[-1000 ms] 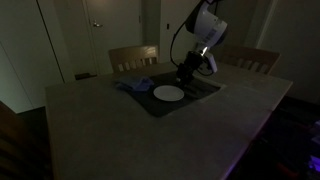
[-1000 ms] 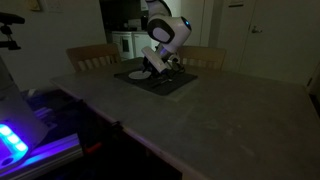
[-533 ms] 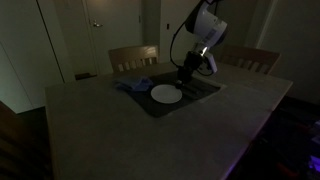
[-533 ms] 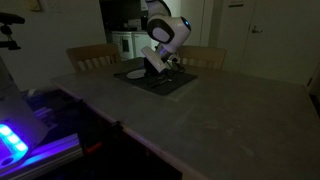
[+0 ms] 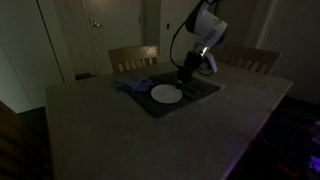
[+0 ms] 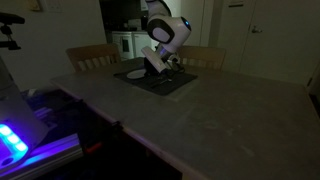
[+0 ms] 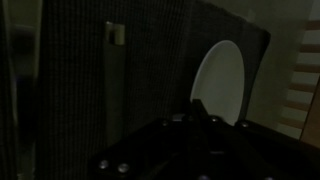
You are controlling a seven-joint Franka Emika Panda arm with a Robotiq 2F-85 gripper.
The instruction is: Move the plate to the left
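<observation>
The plate (image 5: 167, 94) is seen on a dark placemat (image 5: 205, 88) near the far edge of the desk (image 5: 120, 130). The end effector (image 5: 185, 76) is held just beside its rim; it is nearly shut.

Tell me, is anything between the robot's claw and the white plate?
Nothing shows there. In an exterior view the gripper sits right at the edge of the plate, both over the dark placemat.

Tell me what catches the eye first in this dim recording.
The white plate stands out, bright on a dark placemat at the far side of the table. The pale Panda arm bends down over the mat beside it. In an exterior view, a blue-violet glow lights a lower corner.
</observation>
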